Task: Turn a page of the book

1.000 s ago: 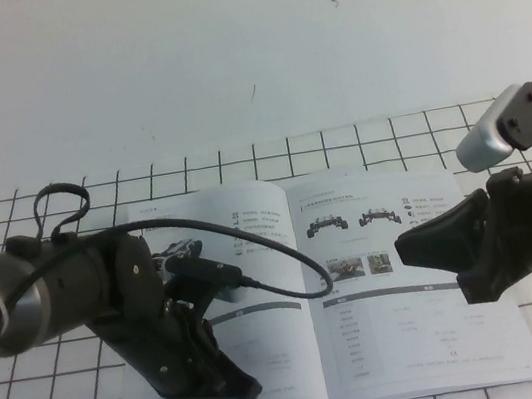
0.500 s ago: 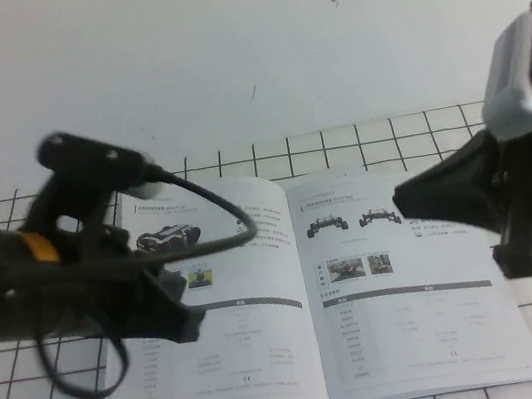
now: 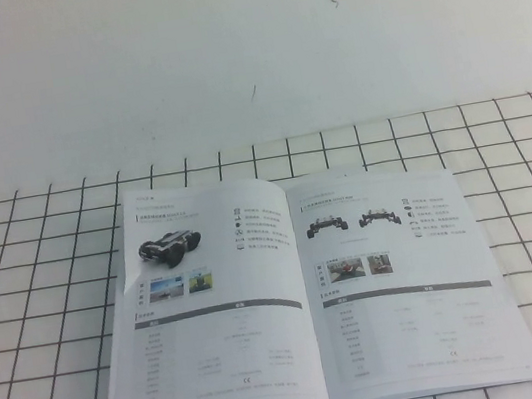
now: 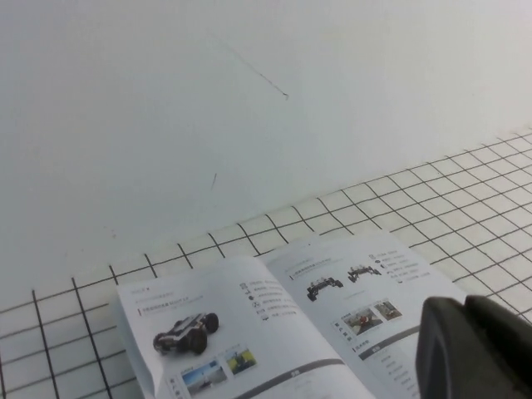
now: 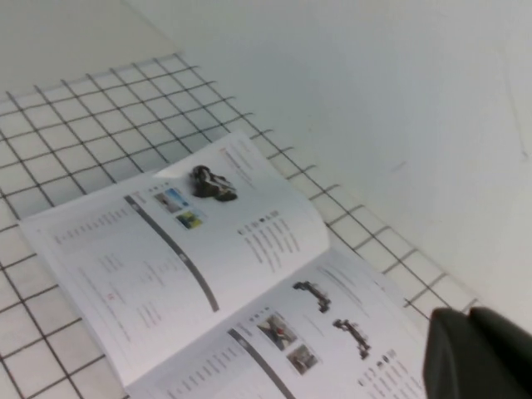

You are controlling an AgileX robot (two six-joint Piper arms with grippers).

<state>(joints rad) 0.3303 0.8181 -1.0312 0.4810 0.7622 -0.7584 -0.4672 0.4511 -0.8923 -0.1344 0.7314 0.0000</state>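
The book (image 3: 306, 294) lies open and flat on the gridded table, white pages with vehicle photos and tables facing up. The page (image 3: 203, 311) lies turned over to the left, printed white side up, its outer edge slightly lifted; the cover photo is hidden. Neither arm shows in the high view. My left gripper (image 4: 465, 309) is shut and empty, raised beyond the book's left page. My right gripper (image 5: 467, 322) is shut and empty, raised beyond the book's (image 5: 208, 274) right page.
The table (image 3: 38, 296) is white with a black grid. A plain white backdrop (image 3: 221, 45) rises behind it, with a few thin dark marks.
Both arms, which hung over the book's left and right pages, have pulled back out of the high view. The left page now shows uncovered and lies flat.
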